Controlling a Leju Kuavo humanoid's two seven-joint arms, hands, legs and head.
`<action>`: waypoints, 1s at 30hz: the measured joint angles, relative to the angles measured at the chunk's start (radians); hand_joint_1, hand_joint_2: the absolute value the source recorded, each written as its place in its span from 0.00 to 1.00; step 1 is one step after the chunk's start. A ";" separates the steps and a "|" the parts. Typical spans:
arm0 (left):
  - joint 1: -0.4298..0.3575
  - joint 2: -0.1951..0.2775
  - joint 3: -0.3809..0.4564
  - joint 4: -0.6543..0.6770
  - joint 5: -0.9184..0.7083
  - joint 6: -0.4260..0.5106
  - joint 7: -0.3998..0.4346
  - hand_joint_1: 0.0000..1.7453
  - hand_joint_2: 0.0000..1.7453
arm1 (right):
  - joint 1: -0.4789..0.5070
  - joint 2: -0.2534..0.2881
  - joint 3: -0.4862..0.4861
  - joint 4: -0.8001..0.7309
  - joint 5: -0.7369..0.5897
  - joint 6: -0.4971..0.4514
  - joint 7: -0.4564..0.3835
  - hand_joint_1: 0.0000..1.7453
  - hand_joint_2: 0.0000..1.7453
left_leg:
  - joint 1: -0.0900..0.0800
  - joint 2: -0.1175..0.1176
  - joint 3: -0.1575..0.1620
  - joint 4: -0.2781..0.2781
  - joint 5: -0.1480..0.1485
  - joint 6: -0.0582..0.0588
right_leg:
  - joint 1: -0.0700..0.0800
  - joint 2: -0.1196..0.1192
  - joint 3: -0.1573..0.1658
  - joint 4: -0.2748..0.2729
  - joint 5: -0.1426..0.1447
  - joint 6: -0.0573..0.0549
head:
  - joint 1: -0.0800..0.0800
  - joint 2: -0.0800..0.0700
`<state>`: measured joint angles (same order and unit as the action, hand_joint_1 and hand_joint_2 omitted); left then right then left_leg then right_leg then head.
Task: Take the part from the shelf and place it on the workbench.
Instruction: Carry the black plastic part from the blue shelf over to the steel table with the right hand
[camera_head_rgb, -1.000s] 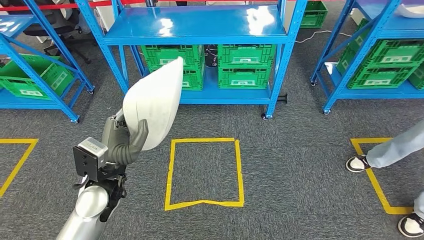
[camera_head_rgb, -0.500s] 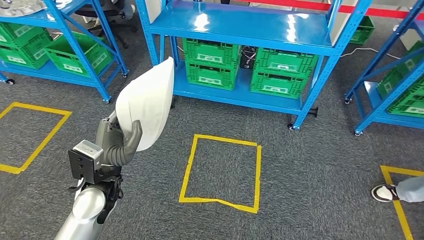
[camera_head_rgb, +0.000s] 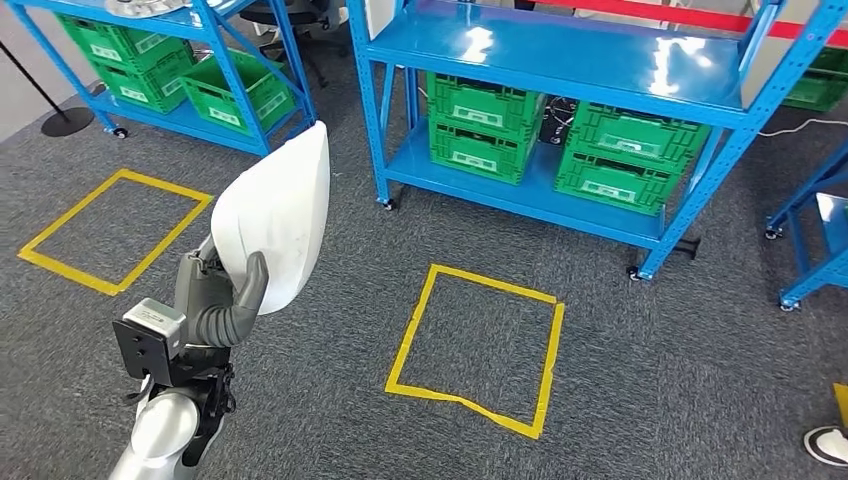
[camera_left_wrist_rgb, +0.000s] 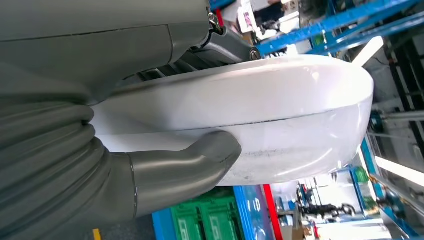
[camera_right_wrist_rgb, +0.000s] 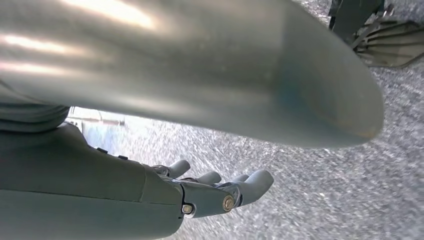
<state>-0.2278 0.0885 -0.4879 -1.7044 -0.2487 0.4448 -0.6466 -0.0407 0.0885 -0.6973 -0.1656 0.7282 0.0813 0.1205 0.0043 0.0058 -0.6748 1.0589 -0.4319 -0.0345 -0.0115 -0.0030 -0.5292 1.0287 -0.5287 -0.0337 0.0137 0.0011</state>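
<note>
The part (camera_head_rgb: 272, 215) is a large white curved shell, pointed at its upper end, held up over the grey carpet at the left of the head view. My left hand (camera_head_rgb: 225, 300) grips its lower edge, with the thick grey thumb pressed on the near face. In the left wrist view the part (camera_left_wrist_rgb: 280, 120) spans the picture and the left hand (camera_left_wrist_rgb: 190, 165) wraps its thumb over the rim. My right hand (camera_right_wrist_rgb: 215, 192) hangs above the carpet with its fingers loosely apart and nothing in them.
A blue shelf rack (camera_head_rgb: 560, 60) with green crates (camera_head_rgb: 480, 130) on its lower level stands ahead. Another rack with green crates (camera_head_rgb: 160, 70) stands at far left. Yellow tape squares (camera_head_rgb: 478, 350) (camera_head_rgb: 115, 230) mark the carpet. A person's shoe (camera_head_rgb: 828, 445) shows at bottom right.
The camera has turned left, so the racks and tape squares have slid right and the person's legs have left the picture except one shoe. My left hand still holds the part.
</note>
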 joint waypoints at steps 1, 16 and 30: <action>0.000 0.000 0.000 0.000 0.000 0.000 0.000 1.00 1.00 | 0.000 0.000 0.000 0.000 0.000 0.000 0.000 0.00 0.00 | 0.000 0.000 0.000 0.000 0.000 0.000 | 0.000 0.000 0.000 0.000 0.000 0.000 | 0.000 0.000; 0.000 0.000 0.000 0.000 0.000 0.000 0.000 1.00 1.00 | 0.000 0.000 0.000 0.000 0.000 0.000 0.000 0.00 0.00 | 0.000 0.000 0.000 0.000 0.000 0.000 | 0.000 0.000 0.000 0.000 0.000 0.000 | 0.000 0.000; 0.000 0.000 0.000 0.000 0.000 0.000 0.000 1.00 1.00 | 0.000 0.000 0.000 0.000 0.000 0.000 0.000 0.00 0.00 | 0.000 0.000 0.000 0.000 0.000 0.000 | 0.000 0.000 0.000 0.000 0.000 0.000 | 0.000 0.000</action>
<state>-0.2278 0.0885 -0.4879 -1.7044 -0.2487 0.4448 -0.6466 -0.0407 0.0885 -0.6973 -0.1656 0.7282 0.0813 0.1205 0.0043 0.0058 -0.6748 1.0589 -0.4319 -0.0345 -0.0115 -0.0030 -0.5292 1.0287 -0.5287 -0.0337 0.0137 0.0011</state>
